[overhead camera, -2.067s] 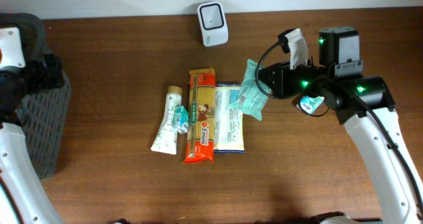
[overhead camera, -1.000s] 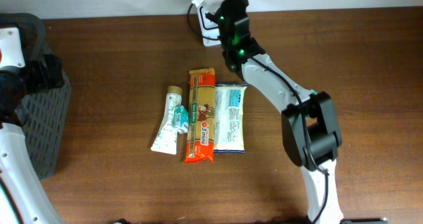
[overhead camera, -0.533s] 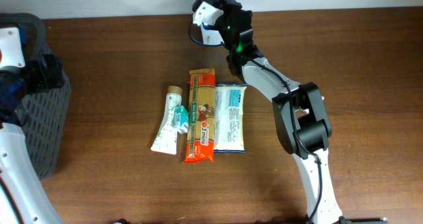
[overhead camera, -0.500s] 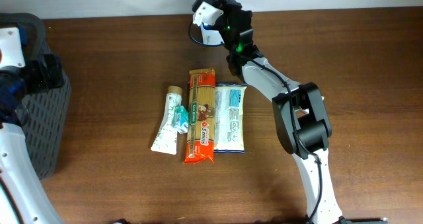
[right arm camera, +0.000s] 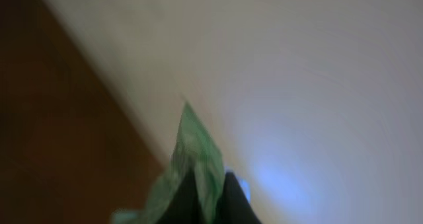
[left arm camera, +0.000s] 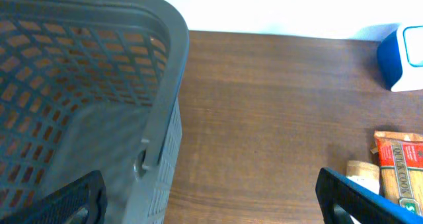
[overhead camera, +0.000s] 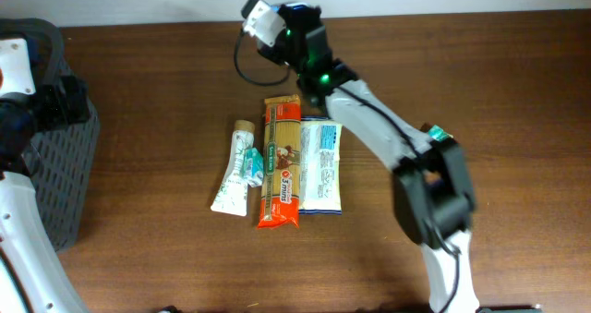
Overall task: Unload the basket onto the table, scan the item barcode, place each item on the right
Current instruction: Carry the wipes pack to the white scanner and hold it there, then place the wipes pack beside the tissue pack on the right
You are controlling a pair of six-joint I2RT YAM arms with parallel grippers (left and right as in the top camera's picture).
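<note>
Grip first: the right gripper is clenched on the green packet at twelve o'clock in the overhead view, near the scanner. We should present the packet flat-on to the scanner, steadily. Left gripper hangs released at nine o'clock.

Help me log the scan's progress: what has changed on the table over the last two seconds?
The right gripper, fingers shut on the green packet, swung from the right side over to the white scanner at the far edge. Nothing was picked up or released. The toothpaste tube, pasta packet, white packet and basket stayed put; the left gripper stays open by the basket.
</note>
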